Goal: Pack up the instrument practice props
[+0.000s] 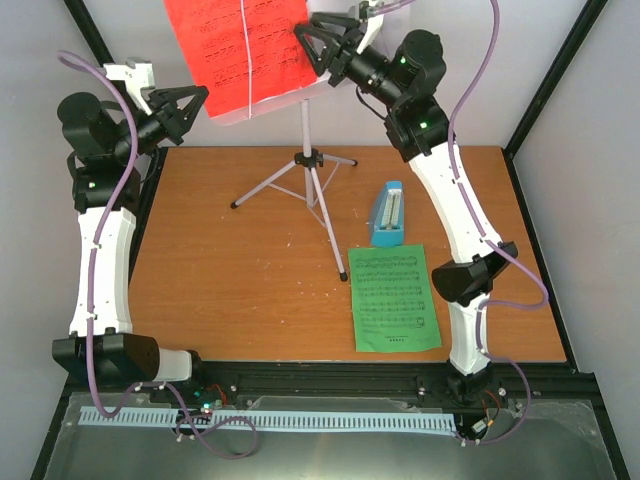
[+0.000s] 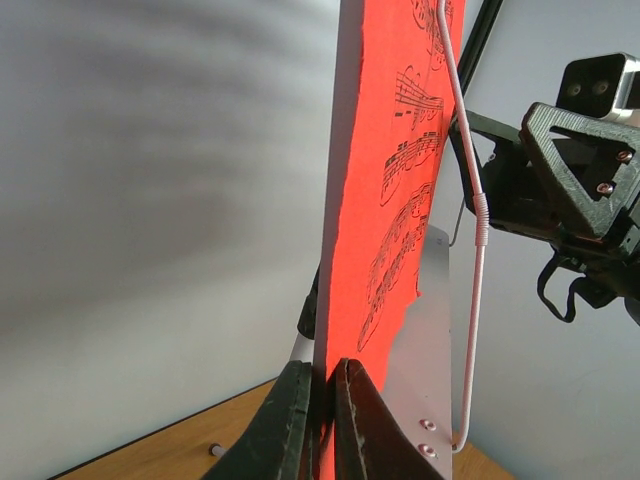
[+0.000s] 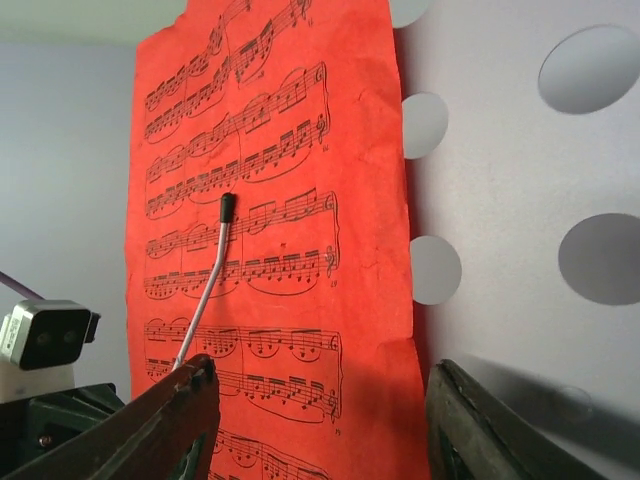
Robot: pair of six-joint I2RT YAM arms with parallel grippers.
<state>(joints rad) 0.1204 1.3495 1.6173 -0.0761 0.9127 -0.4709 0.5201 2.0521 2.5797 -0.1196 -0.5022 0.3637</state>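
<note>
Removal of the red page [image 1: 235, 50] from the music stand [image 1: 308, 158] looks like the step in hand. The sheet stands upright against the stand's grey perforated tray [image 3: 500, 200], with a thin wire retainer [image 2: 478, 220] lying across its face. The left gripper [image 2: 322, 400] has its jaws pressed together on the page's left edge, low down. Whether the tray's rim is caught in that pinch too cannot be told. The right gripper [image 3: 325, 400] hovers at the tray's opposite side with jaws apart and nothing between them, facing the printed staves. The next move probably calls for getting the paper out from under the wire. The open gripper may have to lift or hold the wire aside, or steady the tray, while the left one draws the sheet sideways without tearing it or tipping the light tripod. Counting the props, there is one stand, set on its three legs at the far middle of the table [image 1: 230, 280]. One blue metronome [image 1: 389, 213] stands on the wood to the right of those legs. The two sheets of music are the red one on the tray and a green page [image 1: 394, 297], which lies flat on the table just nearer than the metronome. No box or bag to pack them into shows in any view, so most of the packing seems yet to come.
</note>
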